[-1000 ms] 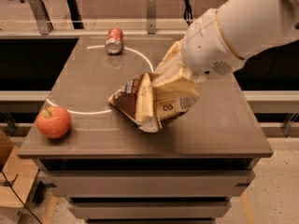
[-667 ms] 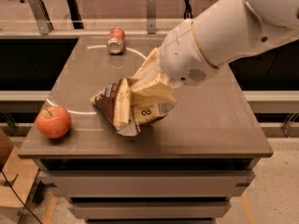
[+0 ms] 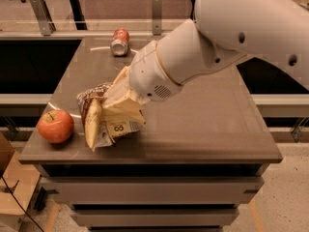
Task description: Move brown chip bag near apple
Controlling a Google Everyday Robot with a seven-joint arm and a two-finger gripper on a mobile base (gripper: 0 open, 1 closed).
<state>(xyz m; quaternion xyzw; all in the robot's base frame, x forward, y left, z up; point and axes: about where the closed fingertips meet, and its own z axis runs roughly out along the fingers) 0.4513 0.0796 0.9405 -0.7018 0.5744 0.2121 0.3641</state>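
The brown chip bag (image 3: 101, 122) is crumpled at the front left of the grey table (image 3: 207, 129), brown top to the left, tan-yellow part lower. My gripper (image 3: 120, 93) is opening at the bag's upper right side, with its tan fingers against the foil. The red-orange apple (image 3: 55, 126) sits at the table's front left corner, a short gap left of the bag. My large white arm (image 3: 231, 37) reaches in from the upper right and hides the table's middle.
A red soda can (image 3: 120, 42) lies on its side at the table's far edge. A white curved line is marked on the tabletop. A railing and dark gaps lie beyond and beside the table. A cardboard box (image 3: 12, 187) stands on the floor at left.
My gripper has carried the chip bag leftward and toward the front edge; the bag now sits close to the apple. Apple and can have not moved.
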